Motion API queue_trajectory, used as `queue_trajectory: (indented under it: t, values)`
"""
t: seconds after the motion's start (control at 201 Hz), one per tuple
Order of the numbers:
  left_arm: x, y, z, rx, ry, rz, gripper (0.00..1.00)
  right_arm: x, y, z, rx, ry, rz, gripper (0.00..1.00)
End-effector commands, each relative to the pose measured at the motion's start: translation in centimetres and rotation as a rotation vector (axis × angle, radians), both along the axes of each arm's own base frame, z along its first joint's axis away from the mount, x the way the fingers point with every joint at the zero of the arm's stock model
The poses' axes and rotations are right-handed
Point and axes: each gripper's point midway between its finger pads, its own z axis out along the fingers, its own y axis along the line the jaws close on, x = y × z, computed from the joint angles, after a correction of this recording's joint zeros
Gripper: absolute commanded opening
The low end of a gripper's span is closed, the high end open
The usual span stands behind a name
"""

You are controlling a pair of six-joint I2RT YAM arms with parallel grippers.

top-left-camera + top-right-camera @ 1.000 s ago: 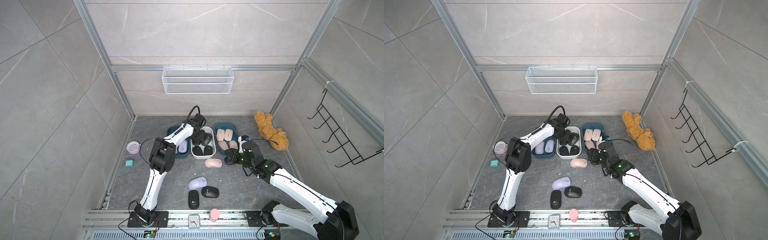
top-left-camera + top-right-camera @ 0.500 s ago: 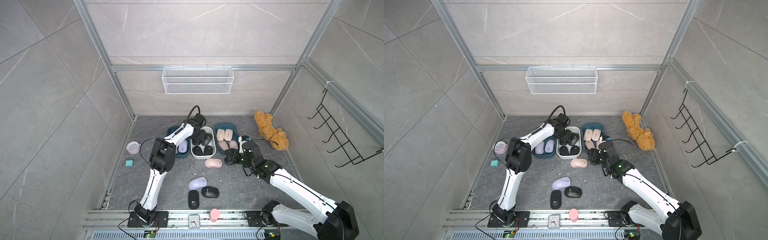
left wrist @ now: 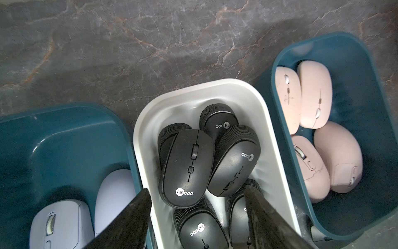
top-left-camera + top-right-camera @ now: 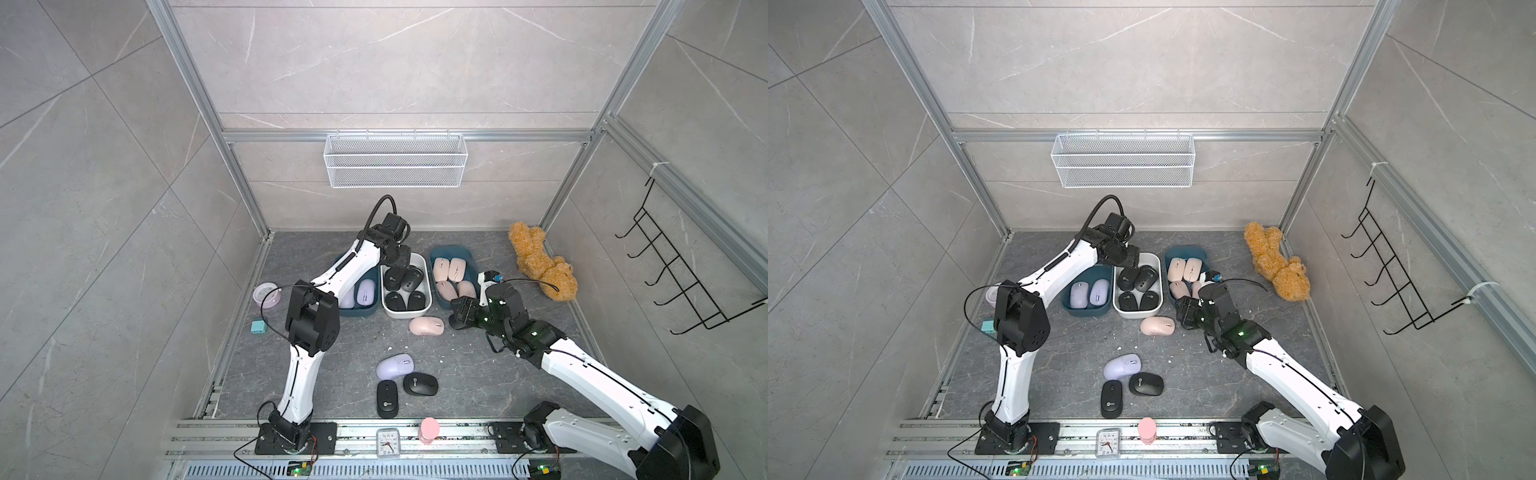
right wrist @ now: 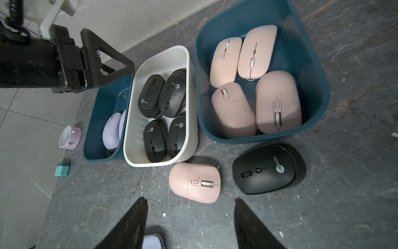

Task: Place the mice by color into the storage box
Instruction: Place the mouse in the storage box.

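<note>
left gripper (image 3: 198, 189) hangs over the white oval plastic tub (image 3: 215, 85) of black mice (image 3: 187, 168), fingers spread, empty. right gripper (image 5: 189, 200), also spread and empty, hovers by a loose pale pink mouse (image 5: 195, 182) just outside that tub. the loose black mouse (image 5: 269, 169) beside it is hidden under the arm in both top views.

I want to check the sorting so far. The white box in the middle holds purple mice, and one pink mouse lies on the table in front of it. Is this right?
No, the colour is wrong. The white box in the middle holds black mice, not purple ones, as the left wrist view shows. One pink mouse does lie on the table in front of it.
</note>
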Motion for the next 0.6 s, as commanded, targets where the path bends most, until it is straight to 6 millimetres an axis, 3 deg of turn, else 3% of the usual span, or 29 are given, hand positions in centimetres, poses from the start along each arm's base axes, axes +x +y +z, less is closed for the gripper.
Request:
queue_trajectory:
  t: [0.0,0.324,0.463,0.598]
  values:
    - [0.0,0.6,3.8,-0.033,-0.073,0.022,0.71,-0.2,-0.3,0.4,0.008,0.001,-0.01,0.65]
    - [-1.3,2.3,8.0,-0.043,-0.166,0.039,0.71,-0.4,-0.5,0.5,-0.001,0.007,-0.012,0.66]
    - [-3.0,3.4,9.0,-0.052,-0.184,0.049,0.71,-0.7,-0.5,0.4,0.001,0.015,-0.006,0.65]
    - [-5.5,6.0,9.5,-0.021,-0.203,0.088,0.71,-1.1,-0.6,0.4,-0.005,0.018,0.003,0.65]
